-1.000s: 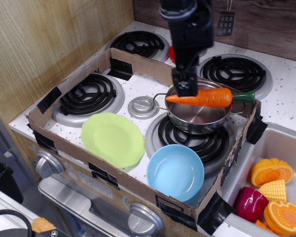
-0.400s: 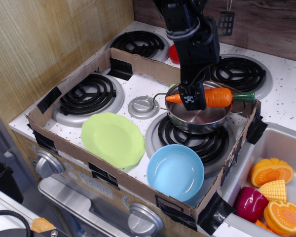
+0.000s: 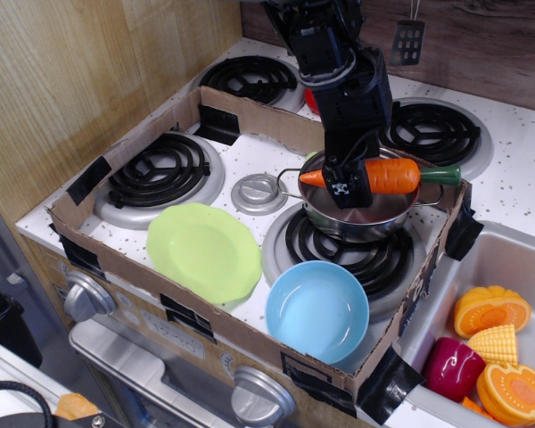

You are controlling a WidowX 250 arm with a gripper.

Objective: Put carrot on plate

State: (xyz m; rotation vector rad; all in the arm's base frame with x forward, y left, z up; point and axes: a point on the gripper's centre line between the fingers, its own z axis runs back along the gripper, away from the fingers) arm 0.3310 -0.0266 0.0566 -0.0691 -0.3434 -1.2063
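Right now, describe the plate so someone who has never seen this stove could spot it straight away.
Look inside the cardboard frame taped on the toy stove top. At its front edge, the plate lies left of the light blue bowl. Unlike the bowl, it is flat, lime green and wide-rimmed.

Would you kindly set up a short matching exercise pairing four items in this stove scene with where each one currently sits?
Things:
1. carrot
2. plate
3. blue bowl
4. gripper

Places:
A. at the front of the cardboard tray, right of the green dish
B. lying across the rim of the steel pot
C. flat in the tray's front left part, nothing on it
D. down at the orange toy's narrow end, over the pot

Pairs: 1-B, 2-C, 3-A, 4-D
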